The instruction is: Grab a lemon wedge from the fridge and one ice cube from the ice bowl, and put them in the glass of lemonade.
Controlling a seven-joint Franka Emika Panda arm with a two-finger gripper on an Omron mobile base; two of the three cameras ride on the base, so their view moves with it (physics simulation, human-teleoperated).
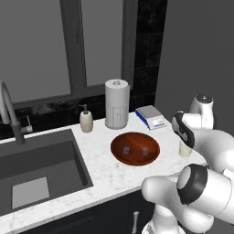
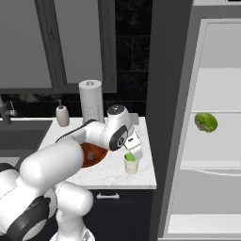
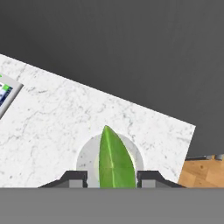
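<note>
Hovering over the glass of lemonade; gripper slightly spread around lemon wedge.

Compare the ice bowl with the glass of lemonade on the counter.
The ice bowl is wide, shallow and reddish-brown; the glass of lemonade is small, narrow and clear with pale liquid. The bowl sits toward the middle of the counter; the glass stands near its fridge-side end. The glass has the claw and the lemon wedge right above it; the bowl has not. Both are round and stand upright.
</note>
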